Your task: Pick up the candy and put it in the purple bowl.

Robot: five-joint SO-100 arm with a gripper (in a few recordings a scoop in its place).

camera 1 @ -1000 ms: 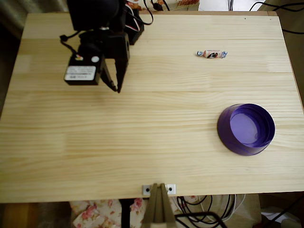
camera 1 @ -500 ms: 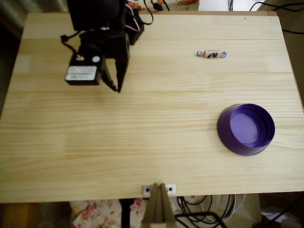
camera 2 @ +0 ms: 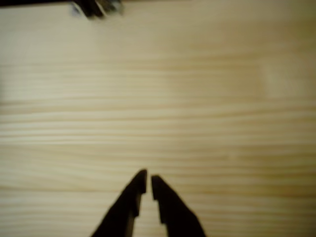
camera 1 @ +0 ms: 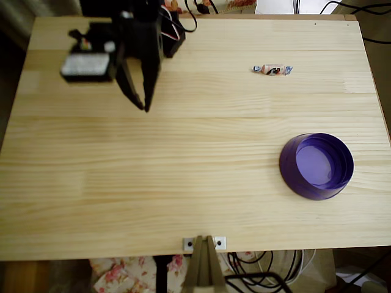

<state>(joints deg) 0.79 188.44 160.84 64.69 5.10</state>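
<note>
One candy (camera 1: 273,69) well apart from tool (camera 1: 145,105)

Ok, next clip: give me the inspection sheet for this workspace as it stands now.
Surface: pale wooden table, grain running across.
Job's things: candy lying on the table at upper right of the overhead view; purple bowl at lower right, apart from the candy, nothing in it.
Clutter: nothing seen.
Claw: claw at upper left, far from the candy, tips nearly together, holding nothing.
Cables: black cables below the near edge; others behind the far edge.
Surroundings: floral cloth under the table.
</note>
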